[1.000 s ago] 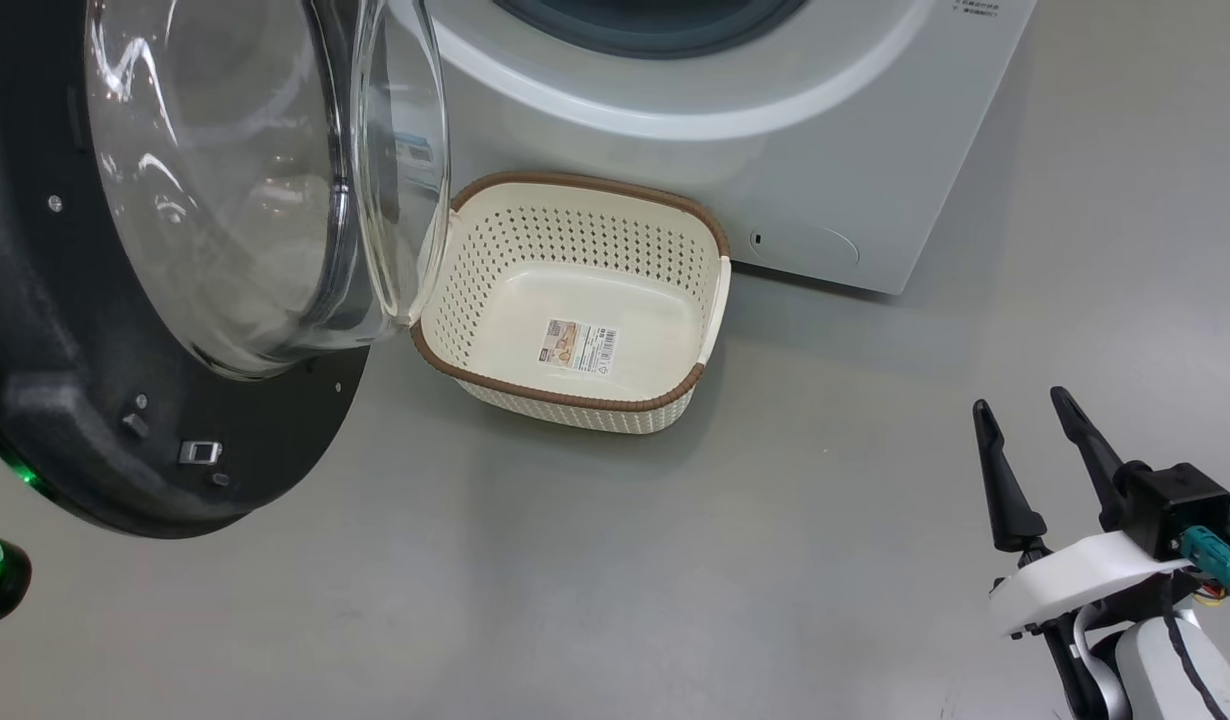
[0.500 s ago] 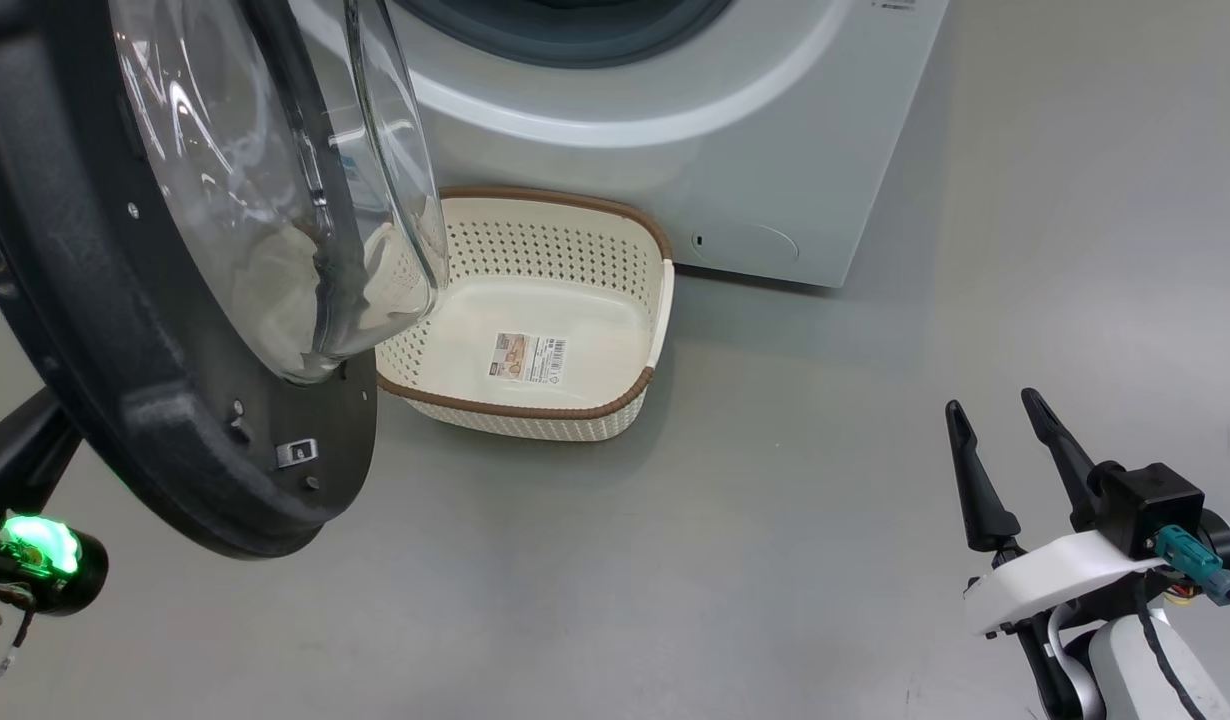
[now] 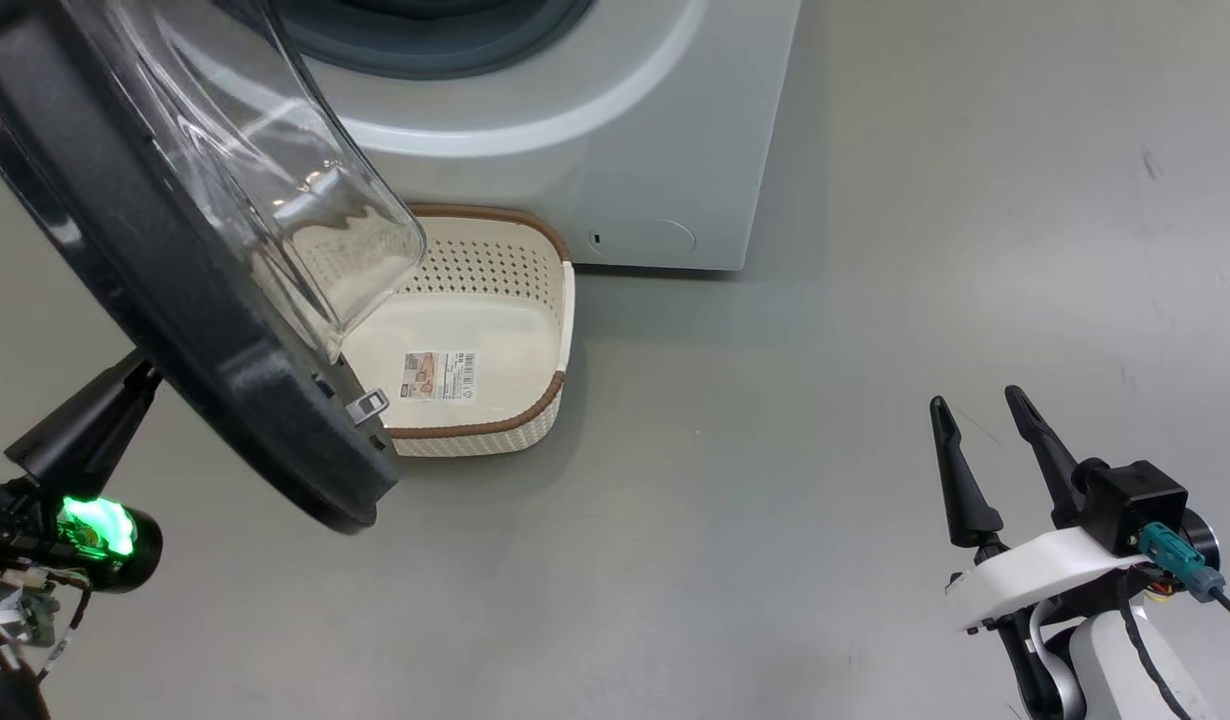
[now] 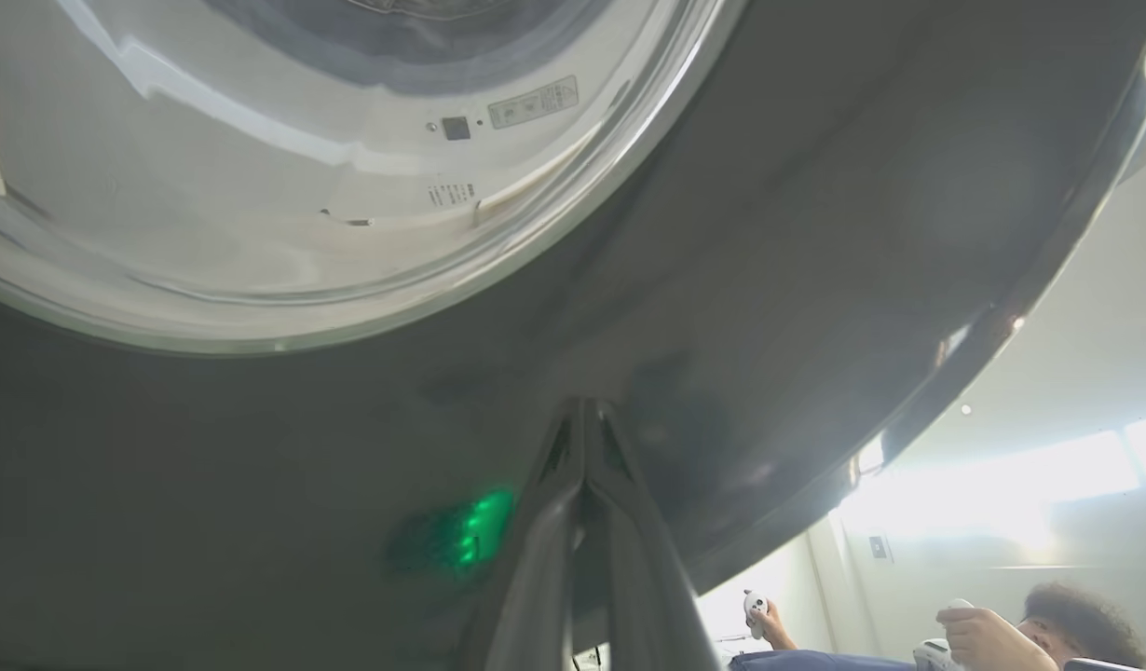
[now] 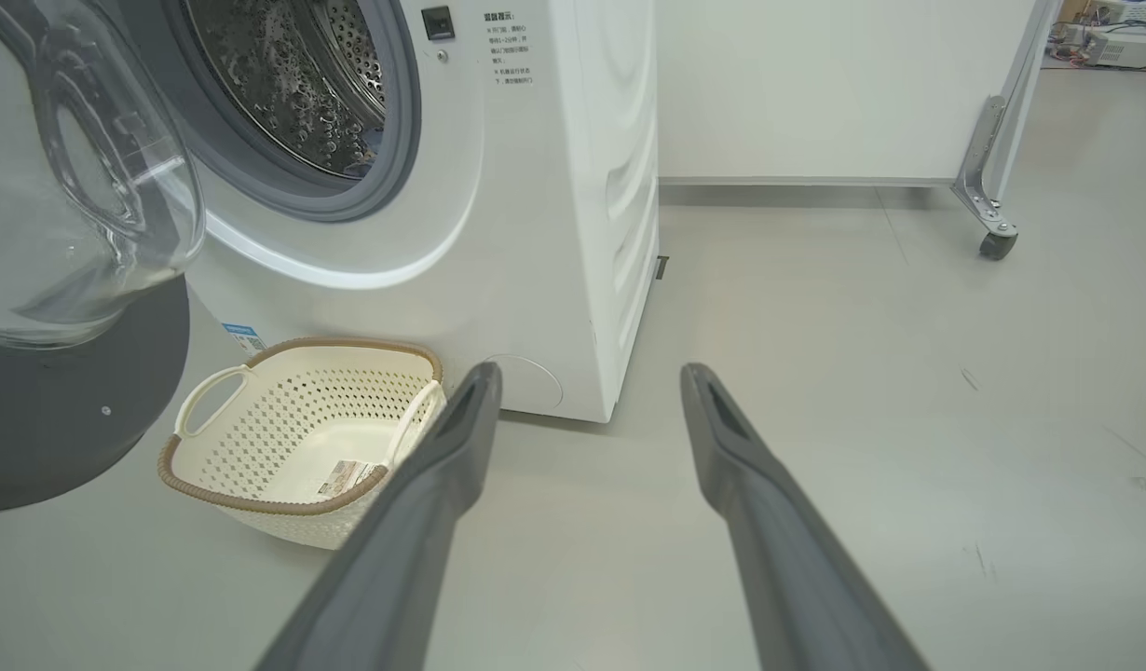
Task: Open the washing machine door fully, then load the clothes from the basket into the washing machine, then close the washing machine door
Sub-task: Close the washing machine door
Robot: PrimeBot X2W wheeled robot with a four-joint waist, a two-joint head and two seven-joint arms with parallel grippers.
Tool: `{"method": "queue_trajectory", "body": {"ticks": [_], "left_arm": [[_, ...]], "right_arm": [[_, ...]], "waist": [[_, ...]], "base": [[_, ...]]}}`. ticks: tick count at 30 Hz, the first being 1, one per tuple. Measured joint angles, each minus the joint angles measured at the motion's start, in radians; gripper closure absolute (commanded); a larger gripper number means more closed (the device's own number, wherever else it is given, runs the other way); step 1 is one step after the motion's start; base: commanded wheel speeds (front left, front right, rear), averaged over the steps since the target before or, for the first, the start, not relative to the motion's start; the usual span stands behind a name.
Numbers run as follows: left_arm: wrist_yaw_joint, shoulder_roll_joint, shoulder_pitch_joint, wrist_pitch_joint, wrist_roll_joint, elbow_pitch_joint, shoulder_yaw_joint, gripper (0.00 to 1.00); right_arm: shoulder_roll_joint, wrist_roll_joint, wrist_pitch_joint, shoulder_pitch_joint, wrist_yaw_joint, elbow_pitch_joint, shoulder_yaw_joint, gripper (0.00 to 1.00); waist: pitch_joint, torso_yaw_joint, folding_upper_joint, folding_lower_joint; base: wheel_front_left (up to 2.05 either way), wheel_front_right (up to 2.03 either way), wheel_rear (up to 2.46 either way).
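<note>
The washing machine door stands half swung at 10 o'clock, glass bowl facing the washing machine, overhanging the empty basket at its foot; left gripper pinched shut, empty, tips against the door's black outer face; right gripper spread wide, empty, at 4 o'clock over open floor

Perforated cream plastic basket, glossy clear-glass door, shiny steel drum, smooth grey floor

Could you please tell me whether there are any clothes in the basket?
No, the basket holds nothing but the label sticker on its bottom.
</note>
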Motion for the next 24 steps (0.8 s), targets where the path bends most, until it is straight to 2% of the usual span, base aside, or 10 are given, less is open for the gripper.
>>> {"method": "queue_trajectory", "body": {"ticks": [9,24], "left_arm": [[0.000,-0.047,-0.007,-0.041,0.041,-0.052,-0.023,1.00],[0.000,-0.059,-0.120,-0.196,0.161,-0.126,-0.028,1.00]], "right_arm": [[0.009,0.002,-0.004,-0.002,0.000,0.010,0.003,0.00],[0.035,0.012,-0.011,-0.025,0.000,0.014,0.007,0.00]], "waist": [[0.009,-0.105,0.0000,0.0000],[0.054,-0.275,0.0000,0.0000]], "base": [[0.00,0.00,0.00],[0.00,0.00,0.00]]}}
